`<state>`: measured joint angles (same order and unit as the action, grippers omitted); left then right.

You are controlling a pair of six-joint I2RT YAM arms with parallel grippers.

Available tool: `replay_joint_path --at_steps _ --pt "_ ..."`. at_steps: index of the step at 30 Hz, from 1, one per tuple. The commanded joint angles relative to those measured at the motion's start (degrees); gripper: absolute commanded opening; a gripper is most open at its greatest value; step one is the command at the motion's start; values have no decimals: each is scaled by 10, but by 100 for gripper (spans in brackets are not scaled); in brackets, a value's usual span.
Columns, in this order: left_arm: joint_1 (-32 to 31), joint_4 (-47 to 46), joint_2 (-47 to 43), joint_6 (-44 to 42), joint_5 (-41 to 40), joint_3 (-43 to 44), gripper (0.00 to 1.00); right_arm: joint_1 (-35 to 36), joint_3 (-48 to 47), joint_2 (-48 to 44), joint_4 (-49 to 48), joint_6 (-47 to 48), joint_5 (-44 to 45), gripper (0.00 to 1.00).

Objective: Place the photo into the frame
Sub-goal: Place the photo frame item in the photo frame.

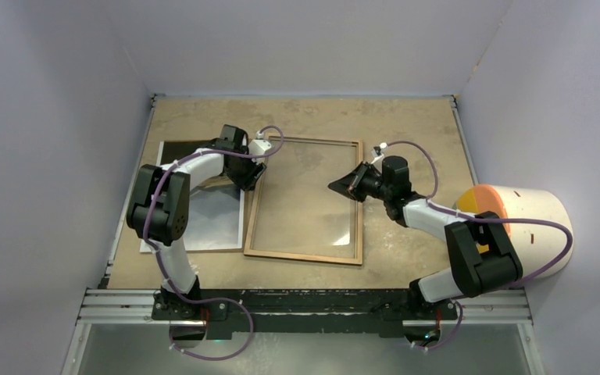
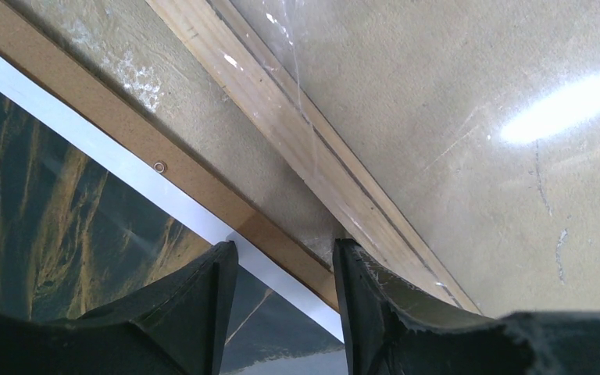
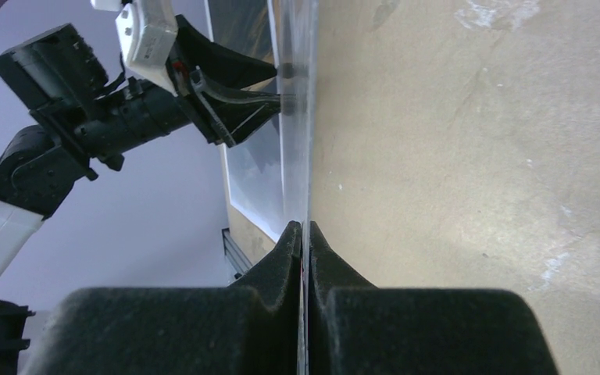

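**A:** Which way does the photo [image 1: 207, 217] lie from the pincers?

**B:** It's left of centre in the overhead view, flat on the brown backing board [image 2: 195, 187] on the counter [image 1: 406, 125]. It sits just beside the left rim of the frame [image 1: 305, 257], its long axis running bottom to top of the picture, parallel to that rim. The left pincer [image 1: 248, 178] hangs over the strip between them, near the frame's upper left corner, so I'd judge the left arm far the nearer.

**A:** And the pincers themselves?

**B:** The left is spread partway, with nothing between its fingers. The right pincer [image 3: 302, 226] is pressed together on the edge of the clear pane [image 3: 297, 117].

**A:** How does the photo look?

**B:** Glossy and dark with golden streaks and a white border, printed side up.
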<state>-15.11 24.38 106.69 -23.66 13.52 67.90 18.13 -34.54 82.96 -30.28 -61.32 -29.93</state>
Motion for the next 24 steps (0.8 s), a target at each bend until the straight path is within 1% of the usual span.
replay_joint_path --at_steps 1,6,17,24 --pt "-11 49 13 9 51 -14 50 -9 13 -16 7 15 24 0" --pt "-11 56 11 8 54 -7 52 -17 35 -19 -3 9 29 0" --pt "-7 66 4 0 46 5 60 -31 47 -27 -4 13 31 0" --pt "2 80 -1 -3 55 20 60 -35 58 -24 -18 12 27 0"
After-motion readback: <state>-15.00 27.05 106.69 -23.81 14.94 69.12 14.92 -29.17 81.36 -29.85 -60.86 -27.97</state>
